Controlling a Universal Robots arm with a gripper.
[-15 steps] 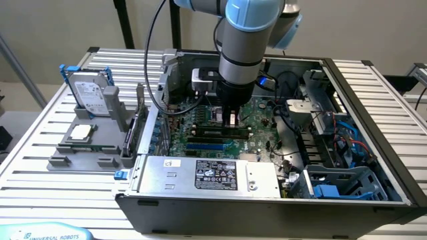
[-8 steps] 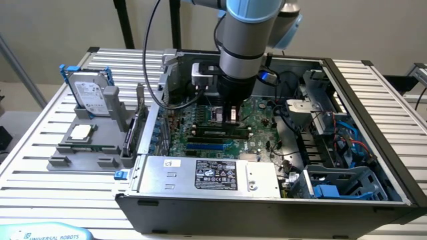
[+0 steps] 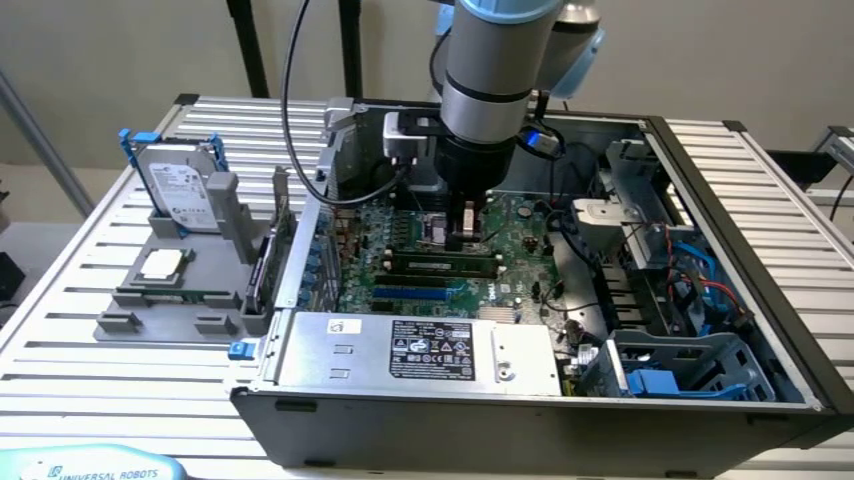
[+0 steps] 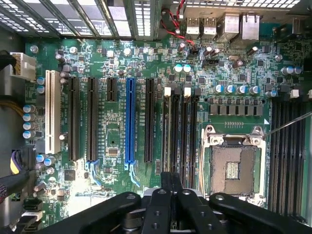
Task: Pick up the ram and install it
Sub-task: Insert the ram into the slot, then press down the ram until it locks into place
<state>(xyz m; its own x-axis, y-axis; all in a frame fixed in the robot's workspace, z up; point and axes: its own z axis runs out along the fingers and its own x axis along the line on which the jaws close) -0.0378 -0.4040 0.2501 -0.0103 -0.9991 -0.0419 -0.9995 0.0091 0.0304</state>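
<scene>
We see the gripper (image 4: 171, 185) pinched shut, holding nothing, low over the motherboard's (image 3: 523, 288) middle, and the ram (image 3: 441, 264) looks already in its slot there, though maybe not pushed down yet.

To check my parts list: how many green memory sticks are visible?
2. One thin green ram stick lies in the grey holder on the exterior view's left; one sits on the motherboard by the gripper. The arm may hide others.
</scene>
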